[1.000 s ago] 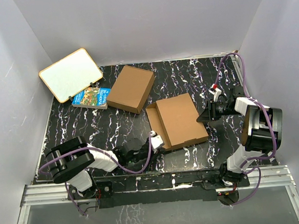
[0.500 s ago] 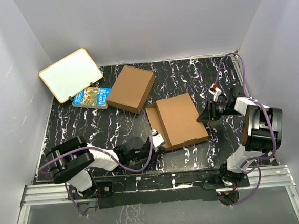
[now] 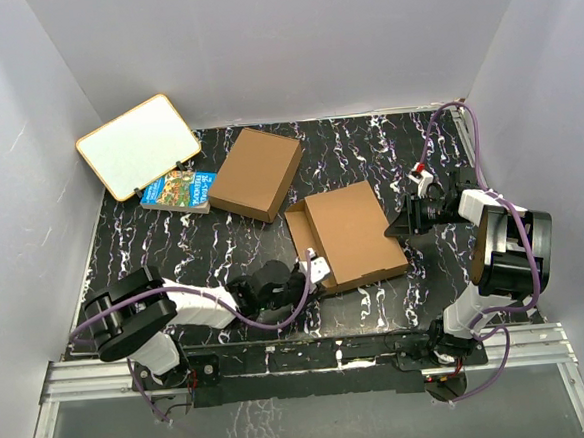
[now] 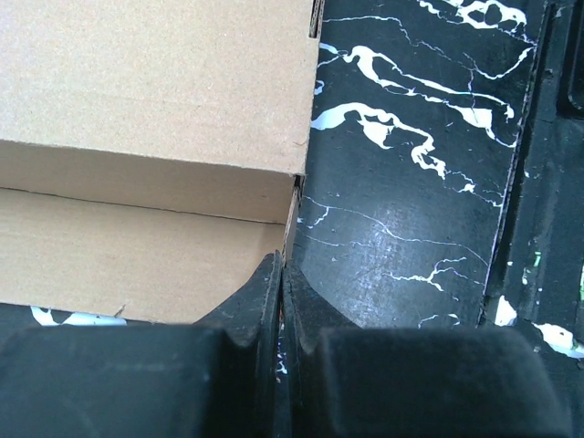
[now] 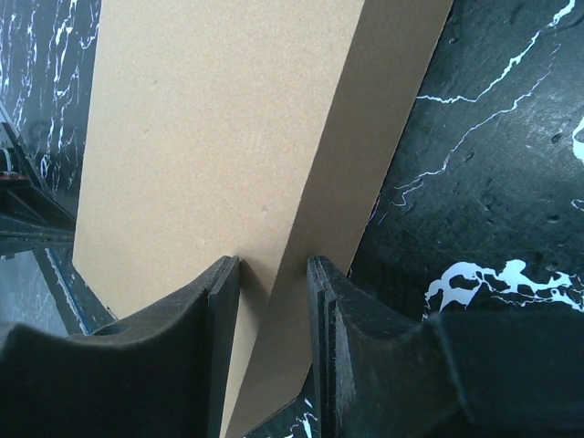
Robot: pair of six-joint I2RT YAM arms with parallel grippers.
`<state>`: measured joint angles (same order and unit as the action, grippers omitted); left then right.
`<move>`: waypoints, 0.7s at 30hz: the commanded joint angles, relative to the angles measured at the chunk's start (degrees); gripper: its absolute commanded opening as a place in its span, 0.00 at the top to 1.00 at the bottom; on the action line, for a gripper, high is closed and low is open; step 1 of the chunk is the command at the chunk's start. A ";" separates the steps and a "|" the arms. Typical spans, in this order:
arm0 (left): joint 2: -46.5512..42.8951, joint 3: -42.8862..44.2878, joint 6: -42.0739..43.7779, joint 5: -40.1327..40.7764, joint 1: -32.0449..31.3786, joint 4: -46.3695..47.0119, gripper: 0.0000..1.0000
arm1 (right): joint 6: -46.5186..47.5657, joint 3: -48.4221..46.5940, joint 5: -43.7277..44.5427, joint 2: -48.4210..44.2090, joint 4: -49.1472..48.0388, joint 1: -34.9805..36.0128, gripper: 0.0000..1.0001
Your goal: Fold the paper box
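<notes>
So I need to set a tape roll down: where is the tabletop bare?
Bare marble lies at the far right, between the flat brown box and the right arm; also left of the paper box, between the book and the left arm. Crowded: the far-left corner with the whiteboard, and the paper box's sides, where both arms reach in.

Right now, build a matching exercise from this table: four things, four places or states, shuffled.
1 white board with wooden rim
2 colourful paperback book
3 left tool
4 right tool

A shut, tips at a corner of the brown cardboard mailer box
B closed on that box's right edge
C far left corner
D partly hidden by the board's lower edge

Pairs: 1-C, 2-D, 3-A, 4-B
</notes>
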<state>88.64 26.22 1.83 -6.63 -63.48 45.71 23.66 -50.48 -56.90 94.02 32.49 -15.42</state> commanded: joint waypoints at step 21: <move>-2.88 14.69 5.92 2.32 0.20 -21.16 1.00 | 4.40 -0.99 4.55 0.65 -1.71 1.26 0.62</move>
<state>87.85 36.97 6.55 -5.52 -63.51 24.58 24.64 -50.92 -56.69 94.02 31.79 -15.09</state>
